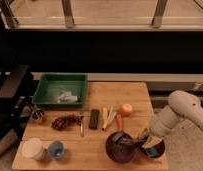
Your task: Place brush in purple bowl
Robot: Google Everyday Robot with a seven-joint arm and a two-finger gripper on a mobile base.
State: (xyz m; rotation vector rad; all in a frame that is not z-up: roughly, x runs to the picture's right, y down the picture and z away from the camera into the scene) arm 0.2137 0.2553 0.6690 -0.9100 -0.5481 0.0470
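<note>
Pincer (141, 140) low beside purple bowl (119, 147), apparently holding brush (126, 141).

1. The light wooden table (100, 150) holds everything; the shallow green plastic tray (51, 93) sits at its back left corner.
2. The round dark purple bowl (114, 151) stands at the front edge, right of centre, touching the red-brown bowl (158, 149) on its right.
3. The slim black-handled brush (126, 142) lies across the purple bowl.
4. The robot's two-finger gripper (143, 138) hangs between the two bowls, over their rims.
5. The flat black rectangular bar (94, 118) lies behind the purple bowl, to its left.
6. The white cup (33, 148) stands at the front left corner.
</note>
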